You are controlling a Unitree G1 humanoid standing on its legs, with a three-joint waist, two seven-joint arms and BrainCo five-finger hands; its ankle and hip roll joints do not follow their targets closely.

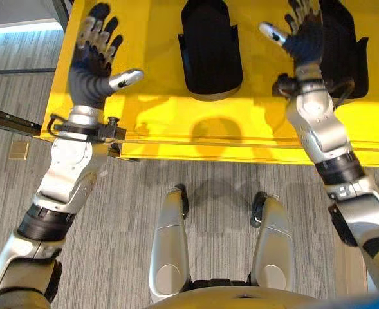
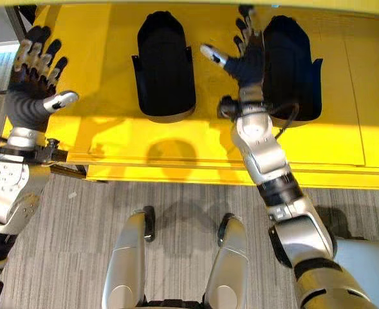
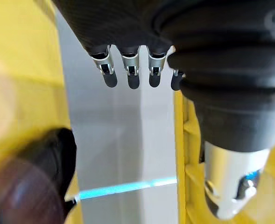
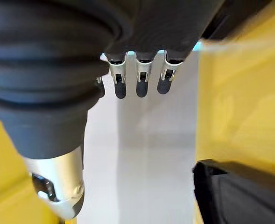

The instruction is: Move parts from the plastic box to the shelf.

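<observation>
Parts is what I take the two black moulded pieces to be, lying on the yellow shelf point(image 1: 157, 122) in front of me, both with their long axis running away from me toward the back. I judge the yellow surface to be the shelf rather than the plastic box, though I cannot be sure. The middle part point(image 1: 210, 51) sits between my two arms, well apart from the left hand point(image 1: 94, 55) and nearer the right. The right-side part point(image 2: 292, 67) lies directly under and just beyond my right hand point(image 2: 248, 55), so that arm is the closer one for any adjustment. Both hands hover with fingers spread and straight, thumbs out to the side, holding nothing. The left hand hangs over bare yellow near the shelf's left edge.
</observation>
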